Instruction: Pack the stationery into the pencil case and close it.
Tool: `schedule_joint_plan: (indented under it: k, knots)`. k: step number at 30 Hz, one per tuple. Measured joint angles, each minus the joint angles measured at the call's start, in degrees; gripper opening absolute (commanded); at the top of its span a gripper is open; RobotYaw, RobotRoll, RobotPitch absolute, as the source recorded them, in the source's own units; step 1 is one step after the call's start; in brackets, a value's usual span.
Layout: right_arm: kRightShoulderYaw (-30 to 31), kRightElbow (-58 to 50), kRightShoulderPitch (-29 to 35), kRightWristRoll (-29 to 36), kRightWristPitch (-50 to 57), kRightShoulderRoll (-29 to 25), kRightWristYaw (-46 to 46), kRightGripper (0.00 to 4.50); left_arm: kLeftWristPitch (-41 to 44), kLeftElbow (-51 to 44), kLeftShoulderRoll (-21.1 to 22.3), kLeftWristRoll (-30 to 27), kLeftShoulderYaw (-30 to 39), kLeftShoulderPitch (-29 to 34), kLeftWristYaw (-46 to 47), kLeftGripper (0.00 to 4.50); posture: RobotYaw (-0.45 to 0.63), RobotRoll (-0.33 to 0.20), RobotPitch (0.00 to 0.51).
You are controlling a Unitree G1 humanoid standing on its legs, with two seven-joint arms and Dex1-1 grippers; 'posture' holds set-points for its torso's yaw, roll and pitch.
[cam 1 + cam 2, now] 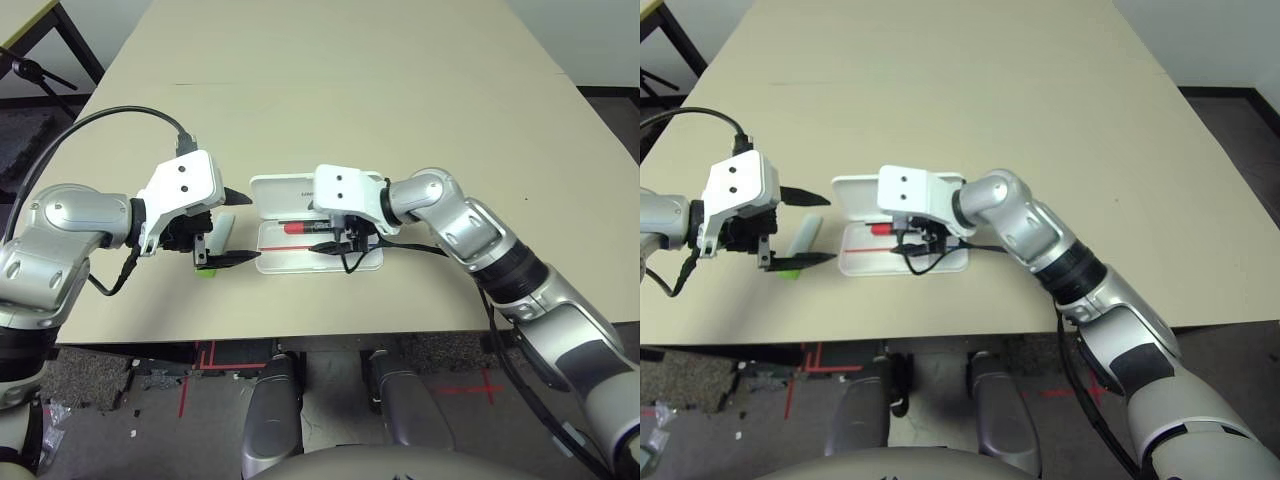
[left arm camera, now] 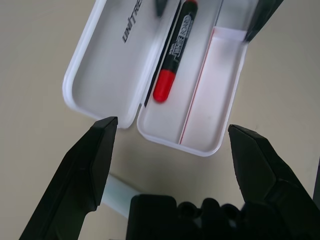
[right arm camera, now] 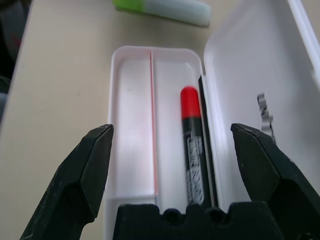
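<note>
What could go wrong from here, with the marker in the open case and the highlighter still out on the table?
1. The right gripper is open directly over the black marker in the pencil case; withdrawing carelessly could nudge the marker or drag the light case.
2. The highlighter lies on the table beside the case, close under the open left gripper; a clumsy approach could push it away or bump the raised lid.

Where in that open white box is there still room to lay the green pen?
The pencil case has a bare strip beyond the thin red line, along its outer wall. The black marker fills the side by the hinge. It is crowded just above, where the open right gripper hangs. The highlighter lies outside on the table.
</note>
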Motion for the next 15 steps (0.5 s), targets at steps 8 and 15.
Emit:
schedule_joint_plan:
  k: [8, 15]
  knots:
    - [-10.20, -2.77, 3.73, 10.75, 5.78, -13.59, 10.53, 4.46, 8.26, -1.66, 1.03, -0.42, 0.26, 0.10, 3.44, 4.50, -0.01, 0.000, 0.200]
    - [-12.78, -2.76, 5.72, 13.15, 6.42, -19.77, 14.03, 4.46, 20.91, -3.77, 1.24, -0.99, 1.45, -0.89, 11.09, 4.50, 0.00, 0.000, 0.211]
